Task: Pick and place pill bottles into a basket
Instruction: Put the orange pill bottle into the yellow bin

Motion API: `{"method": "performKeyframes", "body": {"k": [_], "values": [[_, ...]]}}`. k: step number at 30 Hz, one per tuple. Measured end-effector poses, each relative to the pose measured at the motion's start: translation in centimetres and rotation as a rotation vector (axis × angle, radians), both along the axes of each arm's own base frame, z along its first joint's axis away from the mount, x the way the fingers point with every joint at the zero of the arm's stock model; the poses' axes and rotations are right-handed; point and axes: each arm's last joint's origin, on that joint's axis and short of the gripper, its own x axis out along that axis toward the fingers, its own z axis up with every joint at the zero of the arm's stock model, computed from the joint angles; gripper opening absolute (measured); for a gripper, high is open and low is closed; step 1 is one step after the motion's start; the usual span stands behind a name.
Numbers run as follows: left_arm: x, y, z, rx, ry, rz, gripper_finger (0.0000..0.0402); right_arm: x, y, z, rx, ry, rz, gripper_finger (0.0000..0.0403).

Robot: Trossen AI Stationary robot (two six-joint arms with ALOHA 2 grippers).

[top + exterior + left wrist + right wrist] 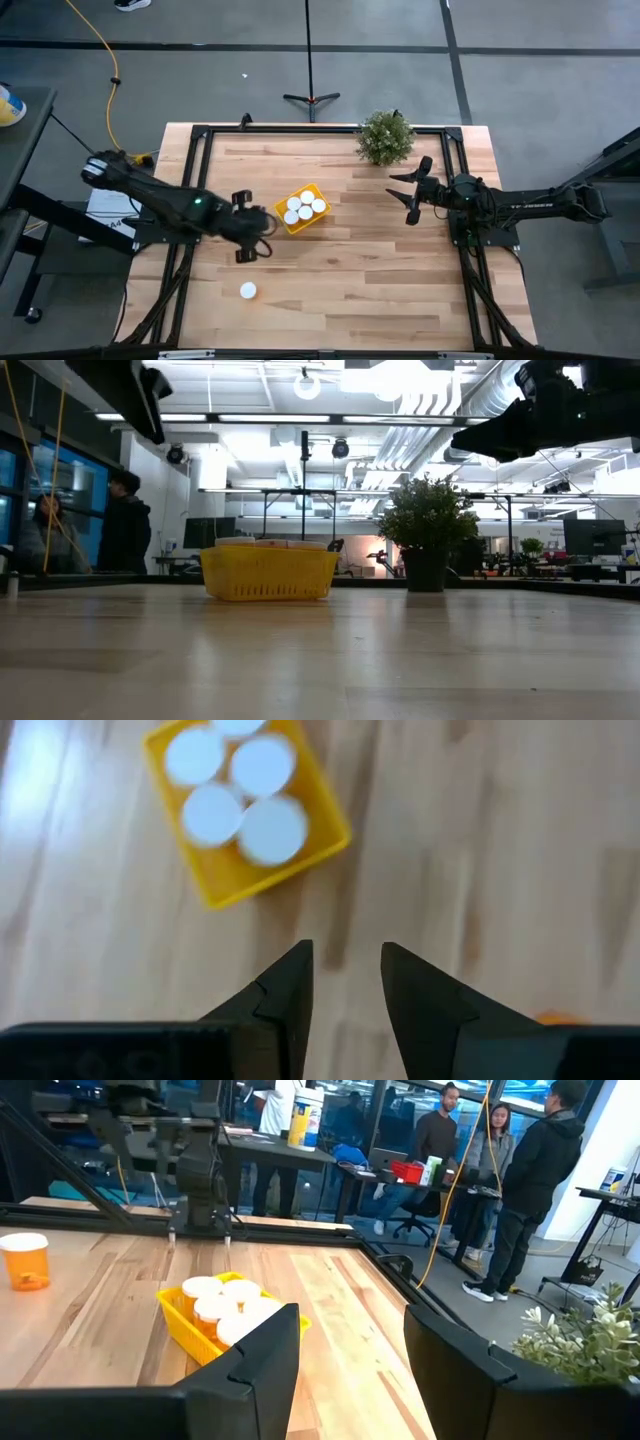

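Open workshop room around a wooden table.

Grey floor [520, 90] with dark seams and a yellow cable [100, 45]; a tripod stand [310, 97] behind the table [350, 270]. White ceiling ducts [420, 385], bright strip lights [290, 418], desks [290, 1155], three people [505, 1140] standing.

Four views, one table.
High looks straight down; low sits level at tabletop, facing the room; left wrist looks down close on the basket [246, 815]; right wrist looks across, sharing it.
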Motion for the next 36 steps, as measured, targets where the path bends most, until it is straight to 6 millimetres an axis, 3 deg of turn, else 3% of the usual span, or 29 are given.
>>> {"method": "performKeyframes", "body": {"k": [4,9,16,19,25,27,36], "values": [[-1.7,-0.5,-1.5,-0.053,-0.145,-0.050,0.0156,0.0,0.0,0.0,0.001,0.001,0.000,0.0172],[-2.2,-0.2,-4.6,-0.037,-0.331,-0.128,0.0156,0.0,0.0,-0.1,0.020,0.003,-0.001,0.0172],[-1.6,0.8,-6.3,0.014,-0.366,-0.181,0.0166,0.0,0.0,-0.1,0.023,0.000,-0.014,0.0172],[-1.4,1.3,-6.3,-0.001,-0.365,-0.166,0.0207,0.0,0.0,-0.1,0.039,-0.005,-0.016,0.0172],[-1.1,1.8,-6.3,-0.083,-0.360,-0.180,0.0360,0.0,0.0,-0.1,0.069,-0.014,-0.017,0.0172],[-1.1,1.7,-6.2,-0.099,-0.363,-0.184,0.0389,0.0,0.0,-0.1,0.069,-0.014,-0.017,0.0172],[-0.5,1.6,-5.5,-0.120,-0.453,-0.184,0.0298,0.0,0.0,-0.1,0.067,-0.013,-0.017,0.0172]]}}
